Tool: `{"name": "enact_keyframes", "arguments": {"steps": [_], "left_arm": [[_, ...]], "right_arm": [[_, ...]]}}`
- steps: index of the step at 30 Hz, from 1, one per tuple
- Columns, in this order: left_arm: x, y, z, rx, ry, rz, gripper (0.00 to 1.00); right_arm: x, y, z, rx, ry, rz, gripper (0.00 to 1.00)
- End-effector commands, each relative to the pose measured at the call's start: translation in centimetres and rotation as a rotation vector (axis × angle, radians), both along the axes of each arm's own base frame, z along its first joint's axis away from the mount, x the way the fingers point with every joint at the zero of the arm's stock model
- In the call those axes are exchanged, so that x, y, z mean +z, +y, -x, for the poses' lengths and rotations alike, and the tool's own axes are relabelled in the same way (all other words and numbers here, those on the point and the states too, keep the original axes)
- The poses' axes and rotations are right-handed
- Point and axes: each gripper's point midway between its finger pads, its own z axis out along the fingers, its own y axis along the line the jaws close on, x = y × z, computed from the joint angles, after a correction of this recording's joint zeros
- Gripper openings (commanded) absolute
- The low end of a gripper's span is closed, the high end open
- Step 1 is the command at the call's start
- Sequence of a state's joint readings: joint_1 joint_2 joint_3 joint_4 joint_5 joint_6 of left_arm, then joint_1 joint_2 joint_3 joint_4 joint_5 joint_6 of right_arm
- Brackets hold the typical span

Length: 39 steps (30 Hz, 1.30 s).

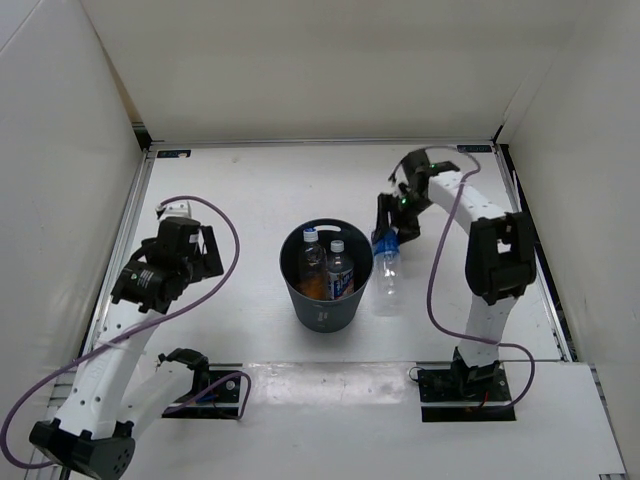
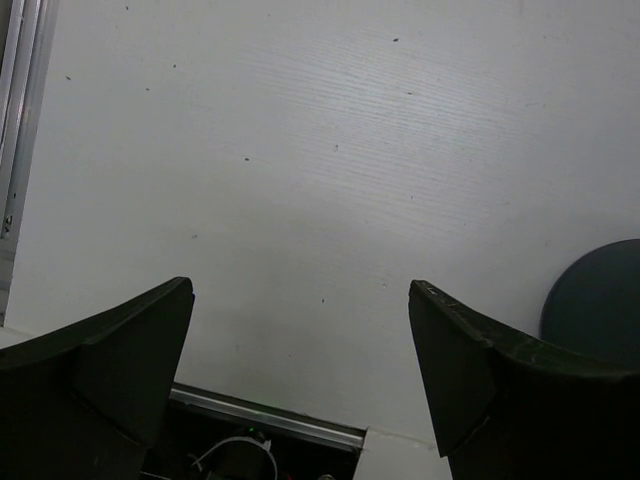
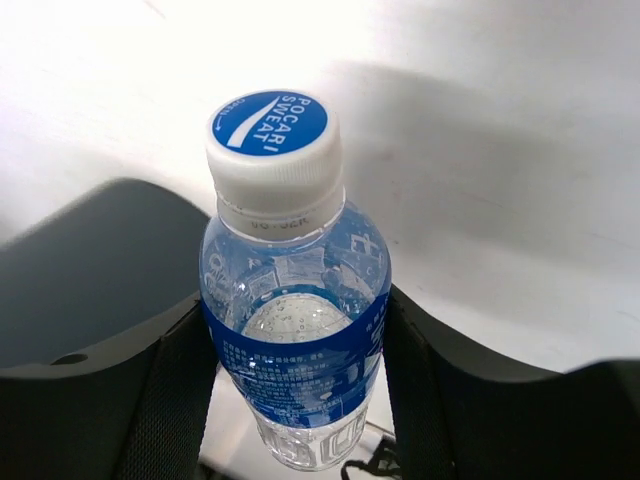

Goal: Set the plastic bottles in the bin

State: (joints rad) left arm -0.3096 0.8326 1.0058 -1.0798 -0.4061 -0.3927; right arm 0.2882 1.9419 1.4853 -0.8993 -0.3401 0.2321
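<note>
- checking the right gripper [image 3: 295, 345] first: why do we have it so high on the blue-label bottle [image 3: 290, 260]?
- we think it's because the label band is the straightest, firmest part. its fingers [image 3: 165, 400] press that band from both sides, so we call it clamped on the bottle, with the cap toward the wrist camera.
- and where does the bottle sit?
- just right of the bin [image 1: 325, 312], close to its wall. from above we cannot tell whether its base rests on the table [image 1: 250, 180] or hangs off it.
- what's in the bin?
- two bottles: an orange one [image 1: 312, 289] and one with a white-blue label [image 1: 340, 277]. so we judge this is the last bottle, and a short lift over the rim should do.
- the left gripper [image 2: 300, 295]?
- spread wide, holding nothing, over bare table on the bin's other side. we guess it's parked there so it doesn't cross the right arm's path.
</note>
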Motion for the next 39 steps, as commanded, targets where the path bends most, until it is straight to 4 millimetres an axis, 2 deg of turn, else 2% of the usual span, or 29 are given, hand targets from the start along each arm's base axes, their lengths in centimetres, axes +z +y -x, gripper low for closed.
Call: {"name": "enact_keyframes", "arguments": {"steps": [1, 3, 4, 5, 7, 8, 10, 11, 12, 13, 14, 15, 16, 17, 18, 19, 20, 23, 24, 27, 30, 31, 32, 34, 35, 37, 39], "left_arm": [[0.6, -0.4, -2.3, -0.001, -0.064, 0.008, 0.99], [0.6, -1.1, -3.3, -0.024, -0.068, 0.017, 0.99], [0.9, -1.3, -4.1, -0.025, -0.093, 0.025, 0.99], [0.7, -1.5, -4.7, -0.034, -0.081, 0.025, 0.99], [0.8, -1.8, -5.3, -0.051, -0.083, 0.026, 0.99], [0.9, -2.1, -6.2, -0.052, -0.089, 0.037, 0.99], [1.3, -2.4, -6.9, -0.069, -0.099, 0.042, 0.99], [1.2, -2.5, -7.5, -0.07, -0.094, 0.044, 0.99], [1.1, -2.4, -7.7, -0.07, -0.088, 0.044, 0.99], [1.0, -2.6, -8.2, -0.077, -0.085, 0.044, 0.99], [1.2, -2.6, -8.4, -0.075, -0.092, 0.047, 0.99], [1.4, -2.8, -8.7, -0.083, -0.096, 0.057, 0.99], [1.2, -2.8, -8.7, -0.087, -0.088, 0.056, 0.99], [1.2, -2.8, -8.9, -0.086, -0.087, 0.06, 0.99], [1.2, -3.0, -8.9, -0.094, -0.088, 0.064, 0.99], [1.2, -2.9, -8.9, -0.098, -0.086, 0.062, 0.99], [1.1, -3.0, -8.9, -0.103, -0.084, 0.065, 0.99], [0.8, -2.9, -8.6, -0.107, -0.072, 0.066, 0.99], [0.6, -2.9, -8.3, -0.109, -0.066, 0.066, 0.99], [0.5, -2.8, -7.7, -0.111, -0.065, 0.072, 0.99], [0.5, -2.5, -7.1, -0.109, -0.071, 0.068, 0.99], [0.3, -2.4, -6.7, -0.108, -0.07, 0.069, 0.99], [0.1, -2.1, -6.5, -0.098, -0.065, 0.065, 0.99], [-0.1, -1.9, -5.7, -0.091, -0.067, 0.072, 0.99], [-0.2, -1.7, -5.5, -0.083, -0.065, 0.074, 0.99], [-0.2, -1.3, -4.8, -0.073, -0.077, 0.079, 0.99], [-0.6, -1.1, -4.4, -0.065, -0.069, 0.078, 0.99]], "right_arm": [[10.3, -0.9, -5.7, -0.042, -0.348, -0.036, 0.28], [12.7, -1.8, -7.0, -0.055, -0.416, -0.022, 0.22], [17.0, -2.0, -9.0, -0.06, -0.542, -0.041, 0.2], [18.4, -2.0, -9.1, -0.056, -0.57, -0.043, 0.14], [23.2, -1.6, -9.5, -0.039, -0.697, -0.072, 0.14], [24.5, -1.5, -9.3, -0.033, -0.731, -0.078, 0.14], [28.3, -0.8, -7.1, -0.004, -0.833, -0.101, 0.14], [28.8, -0.2, -6.6, 0.015, -0.859, -0.131, 0.14], [31.6, 0.0, -4.4, 0.03, -0.935, -0.17, 0.14], [32.9, 0.9, -3.8, 0.059, -0.985, -0.215, 0.14], [32.2, 2.4, -2.9, 0.108, -0.986, -0.258, 0.13], [34.6, 2.9, -1.5, 0.157, -1.086, -0.3, 0.13], [36.0, 3.1, 0.0, 0.189, -1.143, -0.325, 0.13], [34.9, 5.0, 1.5, 0.259, -1.127, -0.356, 0.11], [36.7, 5.5, 2.9, 0.313, -1.209, -0.394, 0.11], [36.5, 6.0, 3.6, 0.365, -1.23, -0.397, 0.11], [37.0, 7.5, 5.9, 0.433, -1.238, -0.448, 0.11], [36.2, 9.6, 9.1, 0.595, -1.23, -0.493, 0.11], [35.4, 9.9, 9.4, 0.616, -1.213, -0.489, 0.11], [34.8, 11.3, 10.8, 0.681, -1.196, -0.53, 0.12], [34.1, 12.5, 11.9, 0.732, -1.144, -0.578, 0.22], [33.8, 12.7, 12.3, 0.744, -1.125, -0.587, 0.26], [33.3, 13.0, 12.6, 0.759, -1.107, -0.593, 0.37], [32.4, 13.6, 14.0, 0.811, -1.069, -0.615, 0.51], [32.3, 13.7, 14.3, 0.833, -1.077, -0.616, 0.71], [32.7, 13.9, 14.8, 0.847, -1.093, -0.617, 0.9], [33.2, 13.8, 13.7, 0.779, -1.113, -0.58, 0.9]]}}
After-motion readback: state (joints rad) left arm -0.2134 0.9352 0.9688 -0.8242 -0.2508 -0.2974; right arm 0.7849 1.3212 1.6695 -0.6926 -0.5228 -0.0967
